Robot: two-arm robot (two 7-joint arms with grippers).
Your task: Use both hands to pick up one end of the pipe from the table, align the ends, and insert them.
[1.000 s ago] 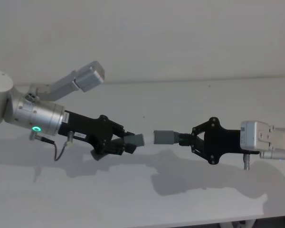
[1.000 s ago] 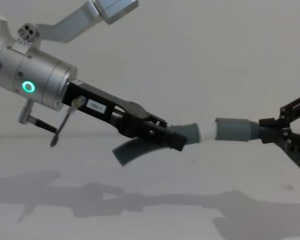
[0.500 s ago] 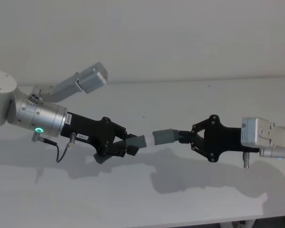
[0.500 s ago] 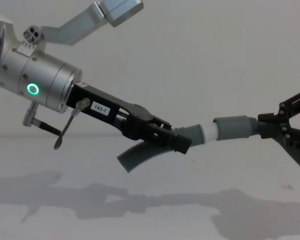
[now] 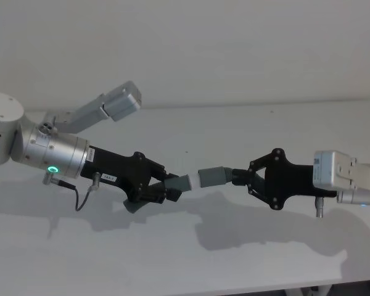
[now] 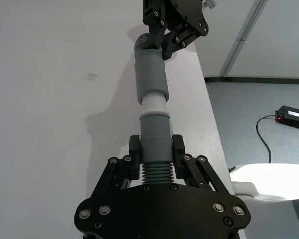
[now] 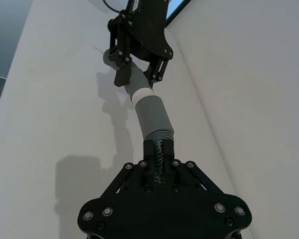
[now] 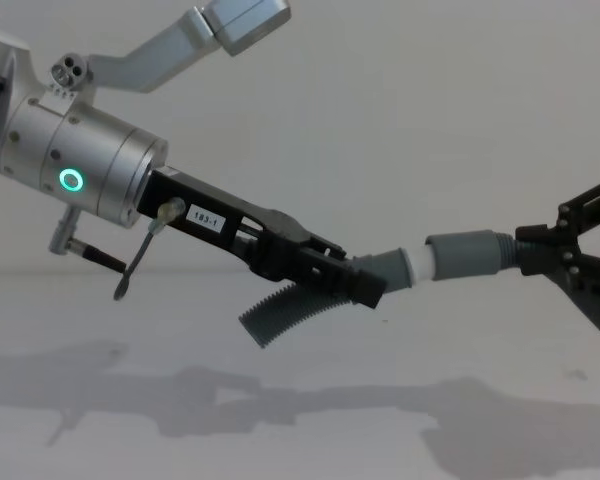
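Observation:
Both pieces of the pipe are held in the air above the white table [image 5: 111, 253]. My left gripper [image 5: 164, 188] is shut on the ribbed dark grey piece [image 8: 285, 315], just behind its collar [image 6: 154, 130]. Its white tip [image 6: 152, 103] points at the other piece. My right gripper [image 5: 240, 179] is shut on the ribbed neck of the second piece, whose wide grey collar [image 5: 213, 176] faces left. The white tip [image 8: 417, 267] meets the mouth of that collar [image 8: 465, 253], roughly in line with it. A short band of white still shows between the two pieces [image 7: 143, 94].
The table's front edge [image 5: 234, 288] runs along the bottom of the head view, and a pale wall [image 5: 234, 49] rises behind the table. The left arm's grey link [image 5: 120, 102] juts up behind its gripper. The floor beside the table holds a black box with a cable [image 6: 294, 115].
The gap between the two pieces has closed: the left gripper moved right with its piece, the collar tilted toward it, and the white tip now sits at the collar's mouth.

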